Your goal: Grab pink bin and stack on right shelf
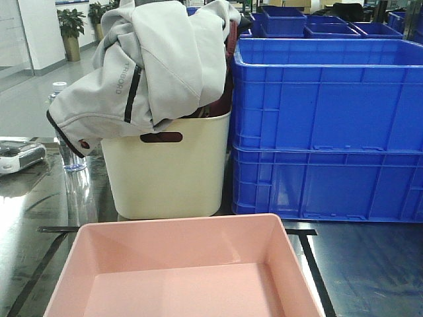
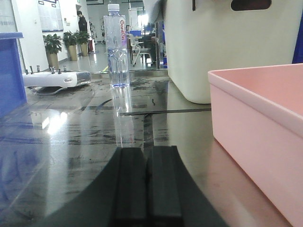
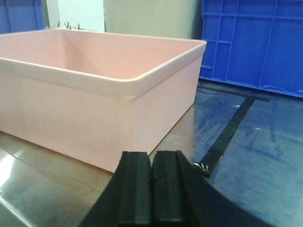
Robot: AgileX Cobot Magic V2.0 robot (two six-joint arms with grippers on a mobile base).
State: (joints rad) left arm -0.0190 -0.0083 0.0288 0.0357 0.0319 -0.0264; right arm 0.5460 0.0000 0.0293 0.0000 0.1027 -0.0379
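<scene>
Pink bin [image 3: 94, 90] sits between both closed end effectors — untouched

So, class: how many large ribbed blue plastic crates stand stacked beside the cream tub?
2: the upper ribbed blue plastic crate sits on the lower crate, right of the cream tub. Smaller blue bins behind; more may be hidden.

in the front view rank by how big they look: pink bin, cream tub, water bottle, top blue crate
1. top blue crate
2. pink bin, cropped and nearest, so unsure against the crate
3. cream tub
4. water bottle
</scene>
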